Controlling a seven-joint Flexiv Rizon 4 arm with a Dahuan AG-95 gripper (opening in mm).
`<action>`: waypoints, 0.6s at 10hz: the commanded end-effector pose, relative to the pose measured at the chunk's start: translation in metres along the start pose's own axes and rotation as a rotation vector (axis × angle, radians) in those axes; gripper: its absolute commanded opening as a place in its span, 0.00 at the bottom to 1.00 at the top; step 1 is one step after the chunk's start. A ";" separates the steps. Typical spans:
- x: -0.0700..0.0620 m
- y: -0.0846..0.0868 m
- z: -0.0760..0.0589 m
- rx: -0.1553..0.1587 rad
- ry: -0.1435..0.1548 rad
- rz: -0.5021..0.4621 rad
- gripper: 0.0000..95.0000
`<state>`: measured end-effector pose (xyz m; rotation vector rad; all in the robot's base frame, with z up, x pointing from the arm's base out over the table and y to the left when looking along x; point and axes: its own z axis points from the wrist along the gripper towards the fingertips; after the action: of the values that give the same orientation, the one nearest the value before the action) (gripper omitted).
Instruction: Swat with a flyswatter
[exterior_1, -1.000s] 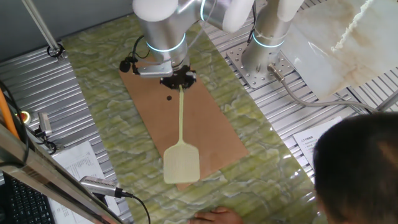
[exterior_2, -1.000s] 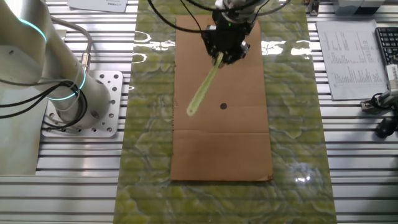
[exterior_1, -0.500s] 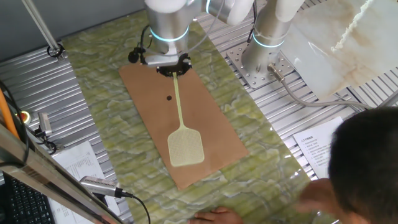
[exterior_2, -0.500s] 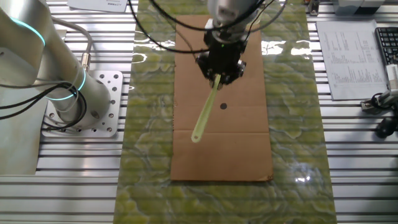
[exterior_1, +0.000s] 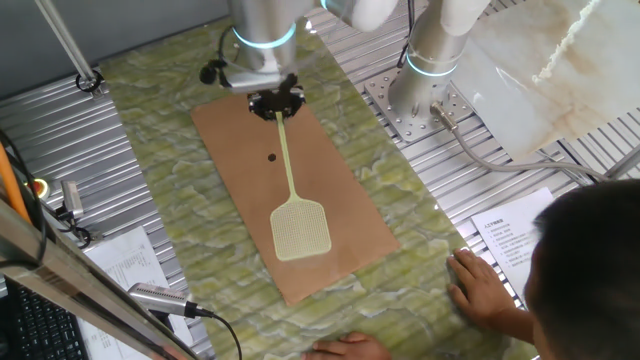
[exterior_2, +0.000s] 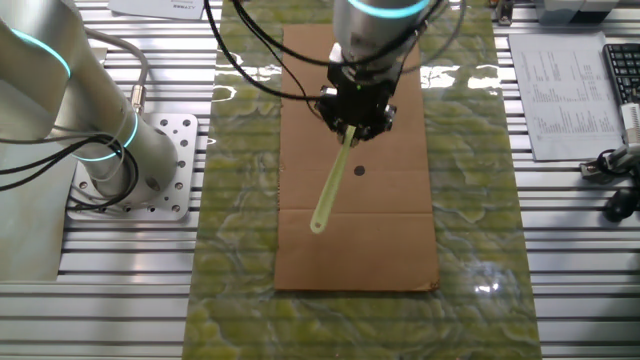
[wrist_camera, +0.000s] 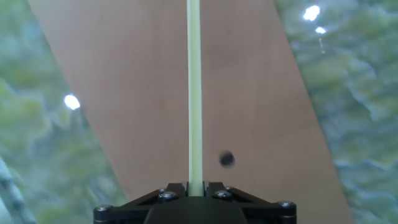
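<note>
The flyswatter (exterior_1: 289, 190), pale yellow-green with a thin handle and squarish mesh head, is pinched at its handle end by the gripper (exterior_1: 276, 104). It is stretched lengthwise over the brown board (exterior_1: 340, 195), past a small dark spot (exterior_1: 272, 156). The mesh head is shown only in one fixed view; in the hand view only the handle (wrist_camera: 194, 93) is seen.

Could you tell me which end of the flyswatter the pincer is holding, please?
The thin handle end: the pincer grips the flyswatter there, while its square mesh head is the free end, over the brown board.
</note>
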<state>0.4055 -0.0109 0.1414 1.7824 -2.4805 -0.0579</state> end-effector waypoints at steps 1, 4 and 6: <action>-0.033 0.008 -0.003 -0.070 -0.031 0.003 0.00; -0.030 0.008 -0.004 -0.054 0.008 -0.094 0.00; -0.008 0.001 0.000 -0.053 0.009 -0.129 0.00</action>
<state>0.4065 0.0039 0.1435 1.8170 -2.3865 -0.2327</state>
